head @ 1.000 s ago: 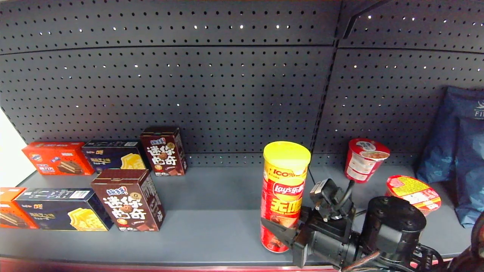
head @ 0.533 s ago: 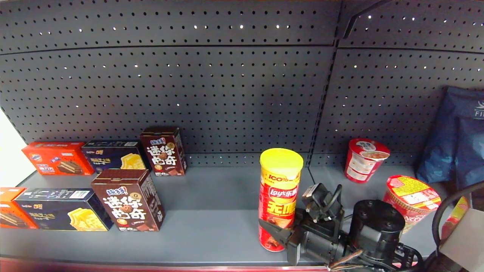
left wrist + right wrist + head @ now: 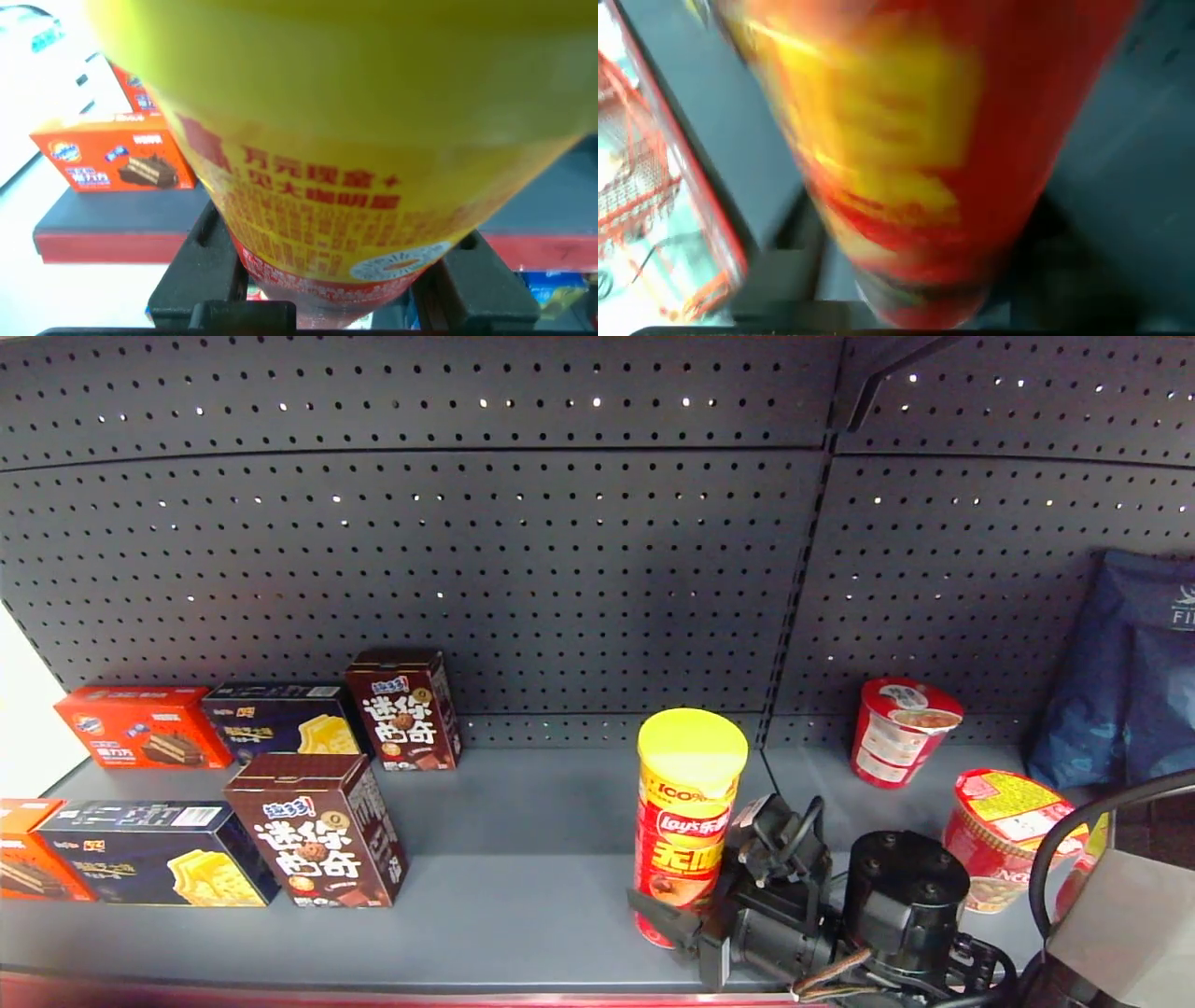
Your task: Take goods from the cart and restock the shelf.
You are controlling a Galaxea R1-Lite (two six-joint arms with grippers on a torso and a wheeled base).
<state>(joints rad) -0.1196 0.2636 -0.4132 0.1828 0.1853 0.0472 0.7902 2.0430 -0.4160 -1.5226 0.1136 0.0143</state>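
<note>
chip can [image 3: 689,812] stands upright, long axis vertical, nr the front edge of the shelf [image 3: 523,887], w/ right gripper [image 3: 676,913] opening round its lower half from the aisle side, so letting go prob means backing straight out; left gripper [image 3: 327,273] is clamped on a second can [image 3: 318,159] out front.

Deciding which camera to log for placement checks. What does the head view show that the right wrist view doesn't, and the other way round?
Head view only: the can's yellow lid, the snack boxes at the shelf's left, and two red noodle cups to the robot's right. Right wrist view only: red wire mesh beyond the shelf front. Both: the red-and-yellow chip can in the right gripper, at the grey shelf.
</note>
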